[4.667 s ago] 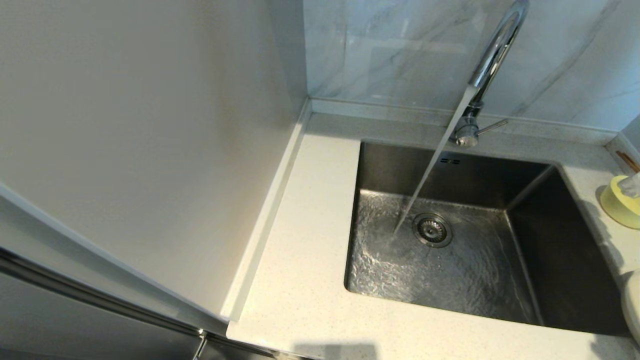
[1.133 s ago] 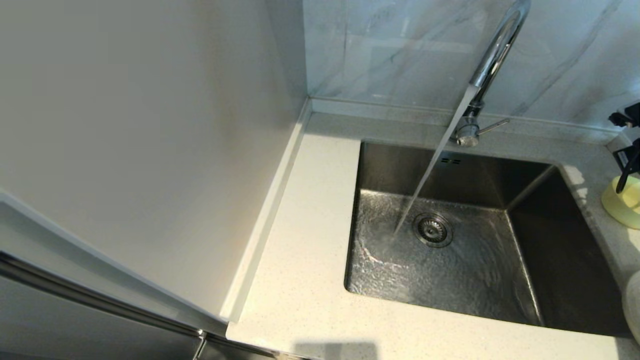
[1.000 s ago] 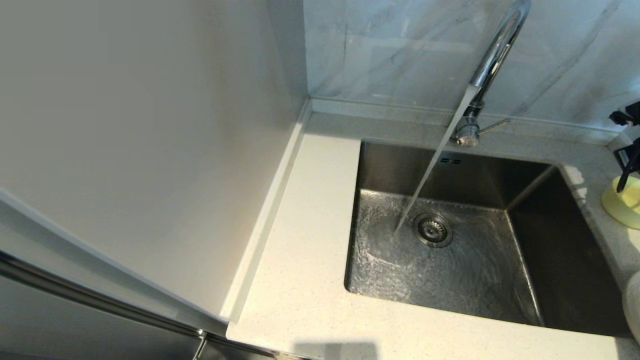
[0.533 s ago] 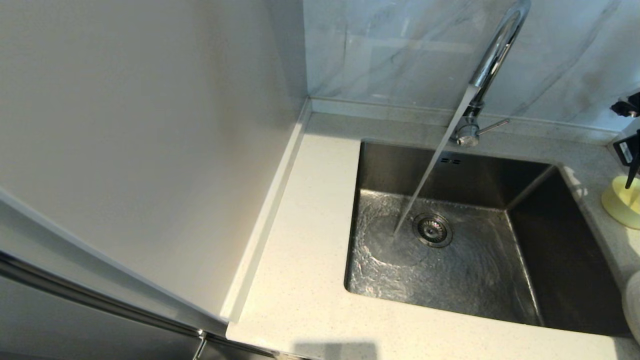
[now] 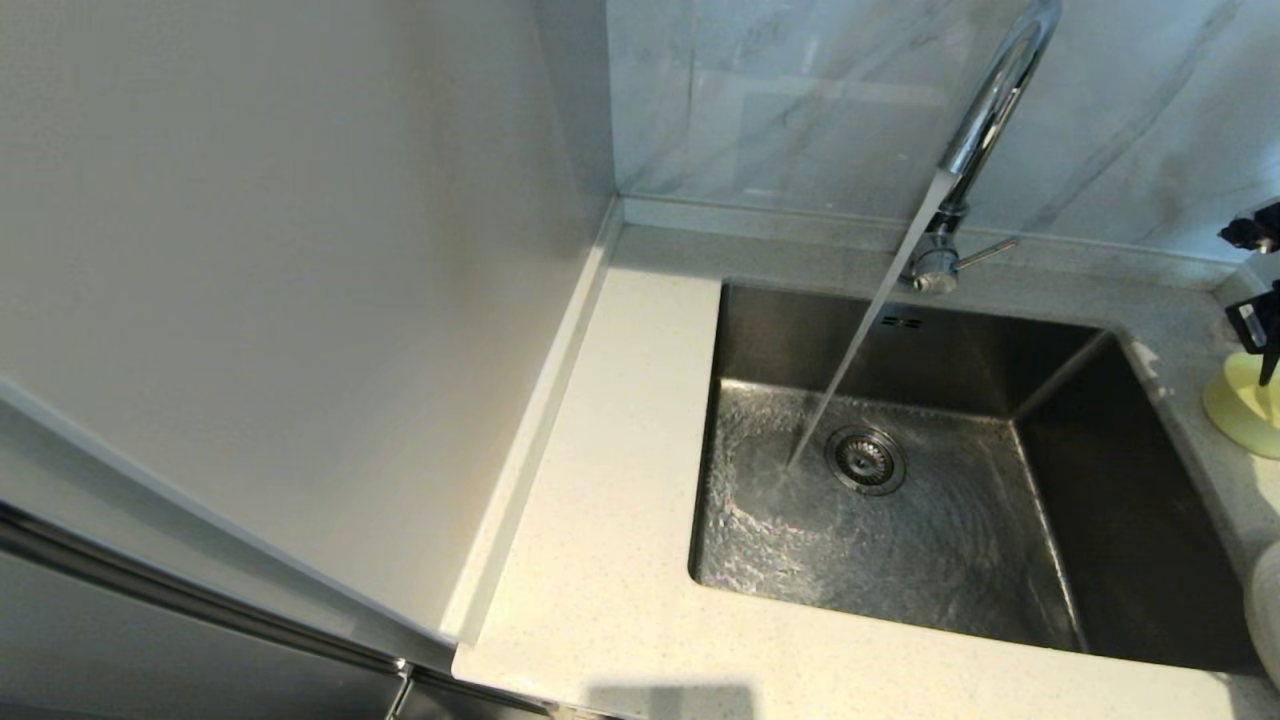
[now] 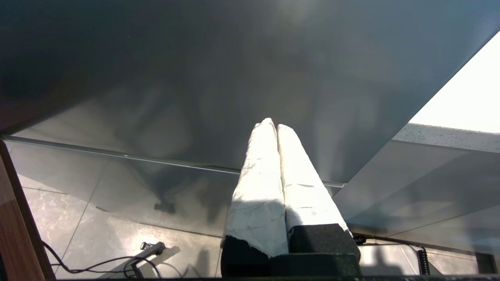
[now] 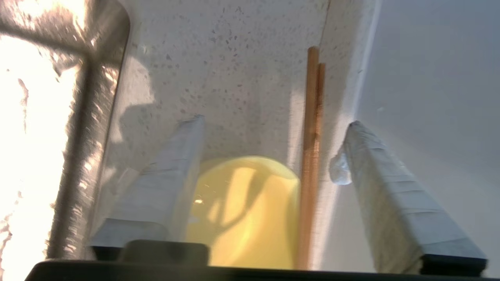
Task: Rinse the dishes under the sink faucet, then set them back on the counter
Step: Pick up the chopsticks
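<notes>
Water runs from the chrome faucet (image 5: 985, 110) into the steel sink (image 5: 900, 530), hitting the floor beside the drain strainer (image 5: 865, 460). The pale-yellow bowl (image 5: 1240, 405) stands on the speckled counter (image 5: 610, 560) right of the sink. My right gripper (image 7: 275, 121) hangs open just above the bowl (image 7: 242, 210), both taped fingers apart and gripping nothing. Only black parts of the right arm (image 5: 1258, 320) show at the head view's right edge. A sliver of the cream-white plate (image 5: 1266, 610) shows lower down that edge. My left gripper (image 6: 273, 123) is shut and empty, parked above counter height.
A pair of brown chopsticks (image 7: 312, 148) lies on the counter beside the bowl, along the raised right-hand edge. The sink's rim (image 7: 93, 117) runs close by on the bowl's other side. A tall white panel (image 5: 300, 300) stands left of the counter.
The right gripper has opened over the bowl, which stays on the counter. The arm's black parts have moved down and sideways, in over the bowl. Water keeps running.
</notes>
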